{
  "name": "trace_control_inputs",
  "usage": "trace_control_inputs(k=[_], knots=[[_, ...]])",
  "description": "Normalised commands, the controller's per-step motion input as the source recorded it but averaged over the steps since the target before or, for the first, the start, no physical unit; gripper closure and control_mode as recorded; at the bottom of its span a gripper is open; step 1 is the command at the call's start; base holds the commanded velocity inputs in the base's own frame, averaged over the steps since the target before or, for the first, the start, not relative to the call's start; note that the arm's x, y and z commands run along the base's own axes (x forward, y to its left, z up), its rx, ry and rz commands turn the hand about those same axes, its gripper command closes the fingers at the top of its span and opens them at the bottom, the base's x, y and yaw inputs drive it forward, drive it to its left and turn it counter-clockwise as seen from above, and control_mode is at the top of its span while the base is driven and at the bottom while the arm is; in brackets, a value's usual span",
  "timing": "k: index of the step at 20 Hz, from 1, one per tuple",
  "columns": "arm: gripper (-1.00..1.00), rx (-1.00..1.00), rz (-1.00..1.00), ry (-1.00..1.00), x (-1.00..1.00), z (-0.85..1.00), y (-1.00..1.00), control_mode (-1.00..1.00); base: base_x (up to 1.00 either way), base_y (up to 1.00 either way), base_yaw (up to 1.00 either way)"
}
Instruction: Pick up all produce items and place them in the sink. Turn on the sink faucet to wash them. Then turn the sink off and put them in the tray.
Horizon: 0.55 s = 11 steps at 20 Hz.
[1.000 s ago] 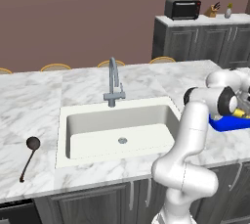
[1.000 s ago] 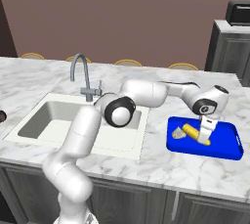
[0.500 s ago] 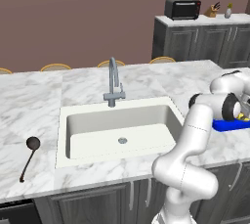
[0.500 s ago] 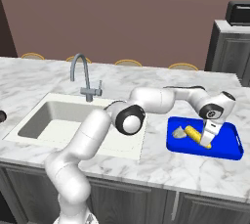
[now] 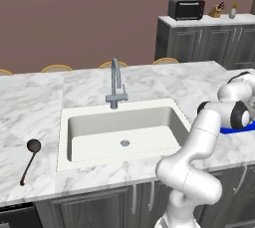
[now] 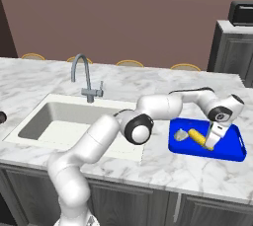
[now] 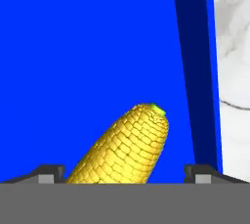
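The yellow corn cob (image 6: pixel 196 137) with a greenish end lies in the blue tray (image 6: pixel 232 148), and the beige roundish produce item (image 6: pixel 181 134) sits just left of it. My gripper (image 6: pixel 213 138) points down over the corn's right end. In the hand view the corn (image 7: pixel 127 149) rests on the tray floor (image 7: pixel 73 71) between my spread fingertips (image 7: pixel 51 173); the gripper (image 7: pixel 126 174) is open, and a gap shows on the right side. The off-white sink (image 6: pixel 54 121) and grey faucet (image 6: pixel 84 74) stand to the left. No water is running.
A black ladle (image 5: pixel 29 160) lies on the marble left of the sink (image 5: pixel 124 127). The faucet (image 5: pixel 116 80) rises behind the basin. A dark cabinet with a toaster oven (image 5: pixel 186 9) stands at the back right. The tray's edge (image 5: pixel 234 130) shows beside my arm.
The gripper has opened and let go of the corn, which now rests in the tray. The hand has moved slightly right over the tray.
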Motion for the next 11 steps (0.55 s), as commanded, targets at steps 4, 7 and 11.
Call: trace_control_inputs(k=[4,7,11], knots=[[-1.0,0.0,-0.08,0.0,-0.16,0.63,0.0,-1.0,0.0,0.0,0.0],[-1.0,0.0,-0.1,0.0,-0.4,0.58,0.01,-1.0,0.0,0.0,0.0],[-1.0,0.0,-0.12,0.0,-0.71,0.2,0.2,-1.0,0.0,0.0,0.0]])
